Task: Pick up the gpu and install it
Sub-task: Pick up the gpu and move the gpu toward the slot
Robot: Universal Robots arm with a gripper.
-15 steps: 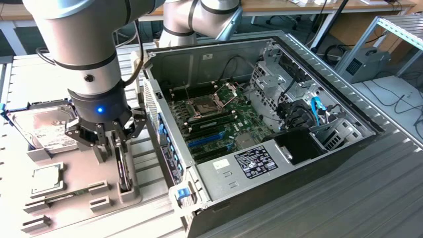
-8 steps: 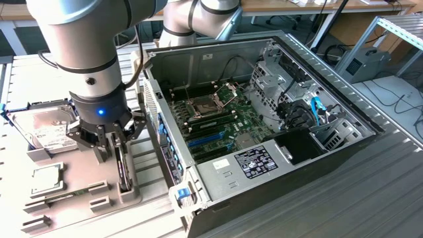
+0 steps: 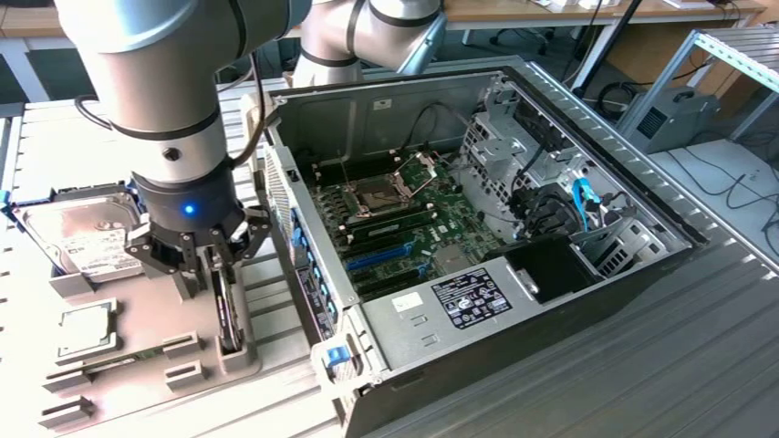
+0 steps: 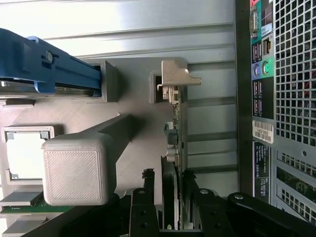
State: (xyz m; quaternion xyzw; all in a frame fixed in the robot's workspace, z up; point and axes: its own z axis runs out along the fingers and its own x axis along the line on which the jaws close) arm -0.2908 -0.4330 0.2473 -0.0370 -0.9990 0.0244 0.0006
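The gpu (image 3: pixel 226 319) is a thin dark card standing on its edge in a slot of the grey parts holder (image 3: pixel 182 365), at the exterior view's left. In the wrist view I see the gpu (image 4: pixel 176 143) edge-on, with its silvery bracket (image 4: pixel 174 79) at the far end. My gripper (image 3: pixel 202 266) is lowered over the card's upper edge. The gripper (image 4: pixel 169 202) is open, one black finger (image 4: pixel 147 197) on each side of the card, with small gaps between pads and card. The card still sits in its slot.
The open computer case (image 3: pixel 633 196) lies at the exterior view's right, its motherboard (image 3: pixel 408 228) and blue card slots (image 3: pixel 383 257) exposed. On the holder rest a hard drive (image 3: pixel 86 242), a CPU chip (image 3: pixel 86 324) and a memory stick (image 3: pixel 122 362). A grey post (image 4: pixel 79 168) stands close beside the gripper.
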